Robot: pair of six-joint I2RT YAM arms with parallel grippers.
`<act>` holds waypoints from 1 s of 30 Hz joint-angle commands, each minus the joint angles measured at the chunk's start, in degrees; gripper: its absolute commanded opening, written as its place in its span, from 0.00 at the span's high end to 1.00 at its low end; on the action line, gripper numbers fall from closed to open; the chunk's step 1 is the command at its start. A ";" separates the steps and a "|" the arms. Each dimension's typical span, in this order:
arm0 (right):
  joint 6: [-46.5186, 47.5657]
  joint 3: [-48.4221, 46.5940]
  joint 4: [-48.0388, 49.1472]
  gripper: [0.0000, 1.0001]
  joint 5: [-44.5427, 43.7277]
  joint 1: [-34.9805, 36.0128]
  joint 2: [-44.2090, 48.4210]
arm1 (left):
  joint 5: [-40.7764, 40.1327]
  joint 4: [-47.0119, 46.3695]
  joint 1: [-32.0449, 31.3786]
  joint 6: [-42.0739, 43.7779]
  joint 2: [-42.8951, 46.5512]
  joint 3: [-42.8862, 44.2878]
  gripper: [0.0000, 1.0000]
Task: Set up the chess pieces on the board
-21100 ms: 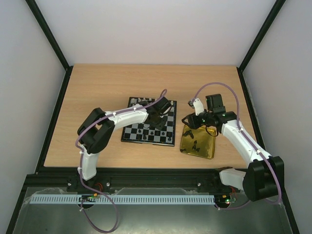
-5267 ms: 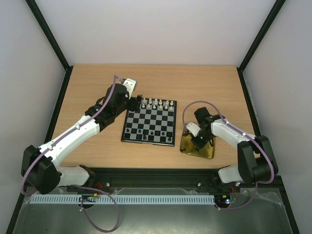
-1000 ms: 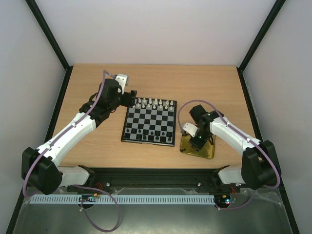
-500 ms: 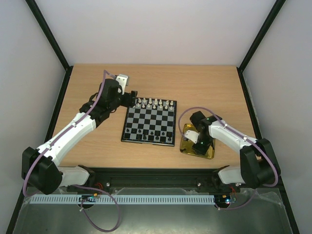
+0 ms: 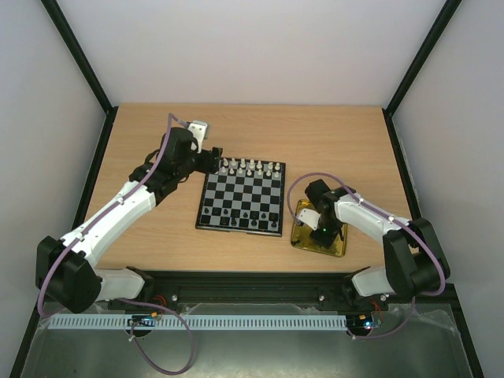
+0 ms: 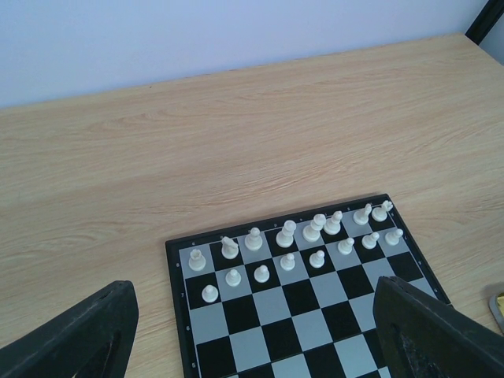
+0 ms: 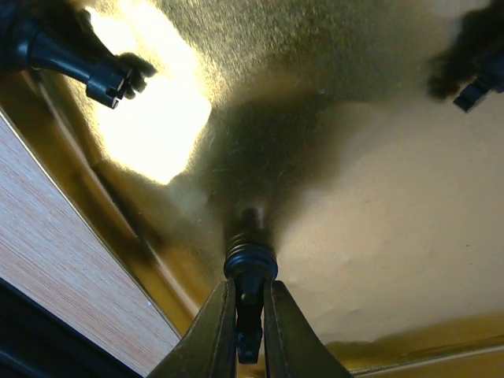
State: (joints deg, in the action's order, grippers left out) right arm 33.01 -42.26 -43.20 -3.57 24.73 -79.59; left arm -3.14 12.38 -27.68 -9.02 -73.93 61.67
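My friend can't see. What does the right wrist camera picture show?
The right pincer pinches a small black chess piece in the shiny gold tray. Two more black pieces lie near the picture's top corners.

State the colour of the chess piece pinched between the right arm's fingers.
Black; the chess piece shows best in the right wrist view.

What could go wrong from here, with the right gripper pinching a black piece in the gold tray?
1. The right gripper grips the black piece only by a thin end, so it might slip or twist out when lifted.
2. Another black piece lies close by in the gold tray and could get nudged.
3. The white pieces stand tightly packed on the board; the open left gripper nearby could topple them.
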 commanded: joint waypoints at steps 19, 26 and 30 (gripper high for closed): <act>-1.06 -11.79 -7.34 0.99 7.64 0.01 -2.17 | 0.50 0.62 -0.62 0.28 -0.72 1.61 0.15; -2.75 -21.97 -10.04 0.99 7.63 7.11 -5.01 | 0.72 0.72 -0.29 -0.07 -1.27 1.66 0.15; -4.25 -26.93 -10.27 0.98 6.73 13.73 -9.22 | 0.73 0.80 0.16 -0.38 -1.60 1.70 0.15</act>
State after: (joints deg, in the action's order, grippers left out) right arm 30.74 -64.95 -48.99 3.33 33.23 -84.86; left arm -2.94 12.45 -28.03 -9.06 -75.02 61.87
